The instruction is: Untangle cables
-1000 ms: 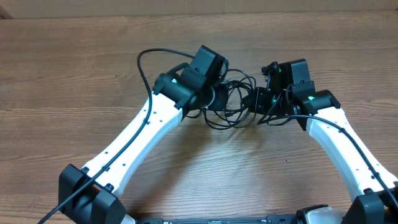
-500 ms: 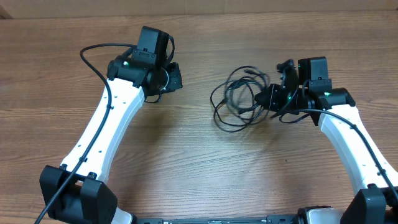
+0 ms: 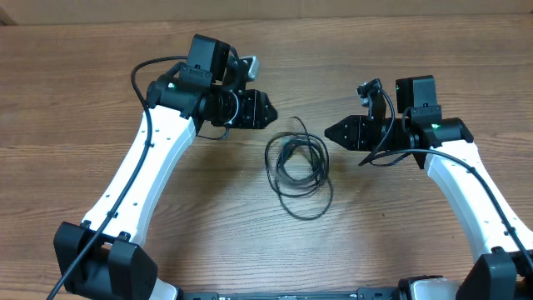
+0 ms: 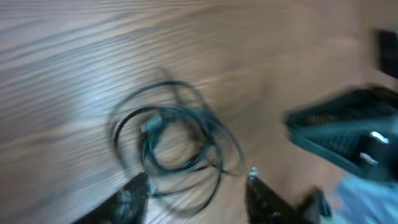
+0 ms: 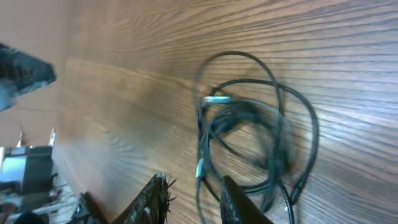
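A loose coil of thin black cords lies flat on the brown wood-grain worktop, mid-scene between the arms, touching neither. The left end effector and right end effector hover with fingers apart, empty.

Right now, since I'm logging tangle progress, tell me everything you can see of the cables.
The cables are thin, black, flexible cords, coiled in several overlapping loops in one loose bundle. Two small light-coloured plugs show among the strands. The bundle lies flat on the wooden table, between the left gripper and right gripper; neither touches it.
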{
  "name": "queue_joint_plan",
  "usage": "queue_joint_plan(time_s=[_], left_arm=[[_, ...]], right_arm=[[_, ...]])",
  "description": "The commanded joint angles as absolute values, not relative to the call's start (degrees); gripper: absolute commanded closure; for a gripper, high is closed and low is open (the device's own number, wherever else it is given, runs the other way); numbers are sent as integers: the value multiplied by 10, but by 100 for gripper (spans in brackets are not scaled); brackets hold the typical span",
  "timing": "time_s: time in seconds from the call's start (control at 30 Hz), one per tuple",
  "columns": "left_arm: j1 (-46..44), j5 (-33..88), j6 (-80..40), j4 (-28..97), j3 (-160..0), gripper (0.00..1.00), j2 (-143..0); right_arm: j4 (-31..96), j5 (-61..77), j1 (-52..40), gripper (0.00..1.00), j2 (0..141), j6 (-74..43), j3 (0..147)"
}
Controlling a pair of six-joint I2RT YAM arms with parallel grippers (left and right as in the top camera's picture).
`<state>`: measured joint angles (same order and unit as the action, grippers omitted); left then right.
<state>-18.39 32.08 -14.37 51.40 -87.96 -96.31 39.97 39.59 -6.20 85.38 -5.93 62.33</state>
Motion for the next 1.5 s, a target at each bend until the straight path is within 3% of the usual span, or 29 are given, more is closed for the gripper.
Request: queue_joint_plan(time_s=[0.0, 0.1, 0.23, 0.5, 0.67, 1.3, 1.47], left_arm=[[-189, 384, -103, 506, -891, 43, -945], [-189, 317, -105, 514, -891, 44, -945], [-194, 254, -105, 536, -884, 45, -945], [-210, 222, -107, 528, -834, 43, -970], [-219, 237, -108, 498, -806, 44, -1009], [-298, 251, -364, 449, -803, 52, -1172], [-317, 189, -409, 449, -803, 53, -1173]], right_arm=[[400, 376, -63, 75, 853, -62, 630], [406, 375, -63, 75, 853, -62, 630], [418, 360, -63, 63, 853, -62, 630], [456, 194, -62, 59, 853, -95, 630], [456, 181, -59, 57, 853, -108, 631], [467, 181, -59, 55, 853, -107, 631], [467, 181, -59, 55, 853, -107, 631]])
